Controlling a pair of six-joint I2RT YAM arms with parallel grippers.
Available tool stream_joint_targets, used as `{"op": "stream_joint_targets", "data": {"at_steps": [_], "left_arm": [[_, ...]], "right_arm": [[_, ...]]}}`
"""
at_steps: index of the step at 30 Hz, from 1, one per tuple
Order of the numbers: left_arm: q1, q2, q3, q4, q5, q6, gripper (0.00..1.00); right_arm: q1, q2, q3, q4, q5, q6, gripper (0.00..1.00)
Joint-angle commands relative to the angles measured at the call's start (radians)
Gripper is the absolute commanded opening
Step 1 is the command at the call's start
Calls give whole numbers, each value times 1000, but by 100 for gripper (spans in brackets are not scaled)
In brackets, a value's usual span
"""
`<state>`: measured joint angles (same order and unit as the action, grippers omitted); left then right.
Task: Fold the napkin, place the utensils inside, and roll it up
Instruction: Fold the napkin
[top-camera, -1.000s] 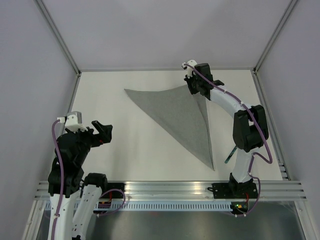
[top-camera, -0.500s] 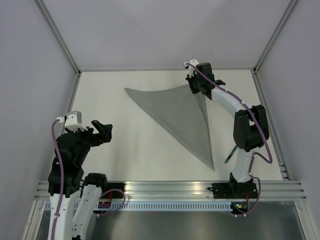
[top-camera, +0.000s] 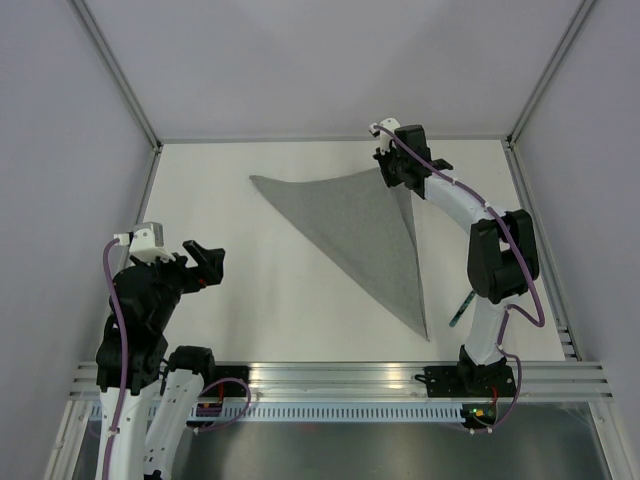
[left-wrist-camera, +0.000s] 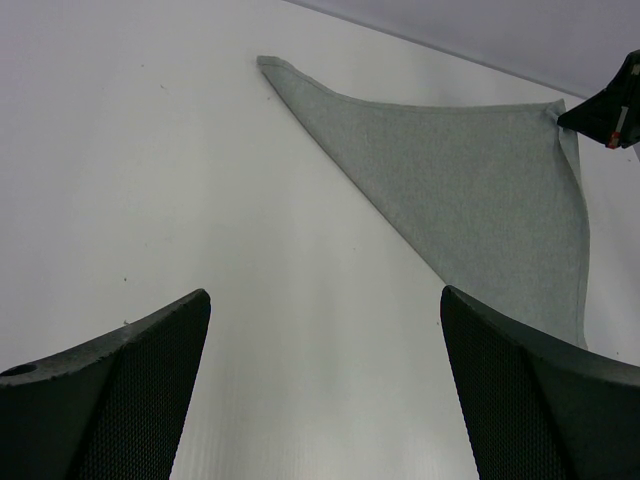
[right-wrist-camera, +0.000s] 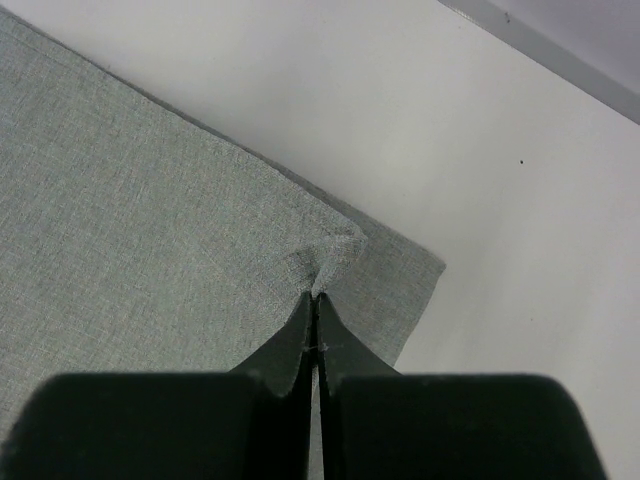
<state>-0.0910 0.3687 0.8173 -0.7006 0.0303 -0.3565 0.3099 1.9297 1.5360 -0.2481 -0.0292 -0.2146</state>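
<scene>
One napkin (top-camera: 370, 225), one visible utensil (top-camera: 459, 309), two arms (top-camera: 140, 300) (top-camera: 492, 262)

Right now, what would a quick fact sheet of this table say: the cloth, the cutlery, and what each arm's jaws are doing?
Napkin: grey, folded into a triangle, on the table with its far right corner held up
Right jaws: shut, pinching the napkin's far right corner
Left jaws: wide open, empty, at the near left, apart from the napkin
Utensil: thin dark stick at the table's near right, partly hidden, not on the napkin
</scene>
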Motion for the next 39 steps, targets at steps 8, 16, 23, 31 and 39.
{"op": "stream_joint_targets", "data": {"at_steps": [8,16,23,31,39], "left_arm": [[4,15,-3,27,-3,13,100],[4,13,-3,27,-4,11,100],[4,15,-3,26,-4,11,100],[4,15,-3,27,-3,13,100],[4,10,-3,27,-6,11,100]], "right_arm": [[-18,3,41,3,22,-12,0],[-23,18,41,1,23,-12,0],[-32,25,50,-3,23,-16,0],[-37,46,58,-6,46,-22,0],[-46,104,76,-5,74,-25,4]]}}
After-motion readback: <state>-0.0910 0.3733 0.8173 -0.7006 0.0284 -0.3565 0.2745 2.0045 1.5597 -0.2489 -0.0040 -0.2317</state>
